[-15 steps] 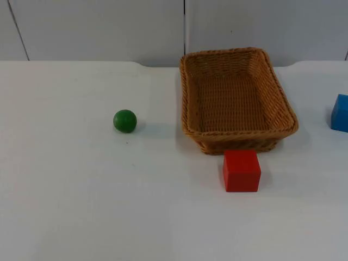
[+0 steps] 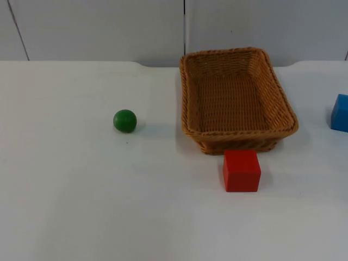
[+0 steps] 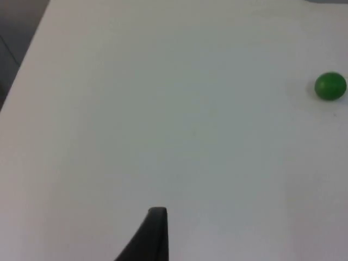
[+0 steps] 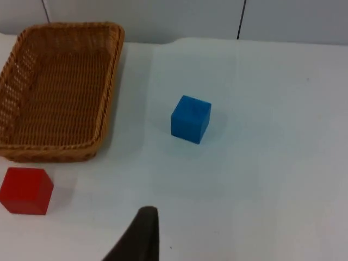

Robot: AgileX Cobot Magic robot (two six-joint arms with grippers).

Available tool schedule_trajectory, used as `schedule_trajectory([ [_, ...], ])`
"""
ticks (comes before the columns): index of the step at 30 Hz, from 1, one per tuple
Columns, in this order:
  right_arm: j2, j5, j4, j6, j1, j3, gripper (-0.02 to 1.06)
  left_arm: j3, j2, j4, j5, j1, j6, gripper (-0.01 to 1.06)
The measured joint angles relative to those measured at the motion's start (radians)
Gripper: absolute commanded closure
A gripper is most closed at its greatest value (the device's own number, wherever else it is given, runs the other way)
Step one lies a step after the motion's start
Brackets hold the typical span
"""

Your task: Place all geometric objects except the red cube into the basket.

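Nearby, green ball left of basket, red cube in front

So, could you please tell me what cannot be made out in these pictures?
- Blue cube: cut off by the picture's edge in the top view; seen whole from the right wrist.
- Left tool and right tool: one black fingertip each, so open or shut cannot be told.
- Basket: its front wall hides the floor strip behind it in the top view.
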Motion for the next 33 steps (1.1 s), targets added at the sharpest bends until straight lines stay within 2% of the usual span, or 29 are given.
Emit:
schedule_trajectory([
  [2, 0.092, -0.039, 0.0, 0.0, 0.0, -0.002, -0.01, 0.0, 0.085, 0.0, -0.016, 0.0, 0.0, 0.0],
  [7, 0.258, -0.059, 0.0, 0.0, 0.0, -0.002, -0.01, 0.0, 0.235, -0.006, -0.033, 0.0, 0.0, 0.0],
  [13, 0.38, -0.061, 0.013, 0.0, 0.0, -0.002, -0.01, 0.0, 0.348, -0.01, -0.055, 0.0, 0.0, 0.0],
  [18, 0.4, -0.061, 0.015, 0.0, 0.0, -0.002, -0.01, 0.0, 0.409, -0.026, -0.081, 0.0, 0.014, 0.0],
  [21, 0.4, -0.063, 0.015, 0.0, 0.0, -0.002, -0.01, -0.002, 0.481, -0.114, -0.106, 0.0, 0.094, 0.0],
  [27, 0.4, -0.066, 0.015, 0.0, 0.0, -0.002, -0.01, -0.077, 0.653, -0.321, -0.095, -0.003, 0.289, 0.0],
  [33, 0.4, -0.068, 0.015, 0.0, 0.0, -0.002, -0.01, -0.245, 0.872, -0.354, -0.125, -0.092, 0.332, 0.0],
])
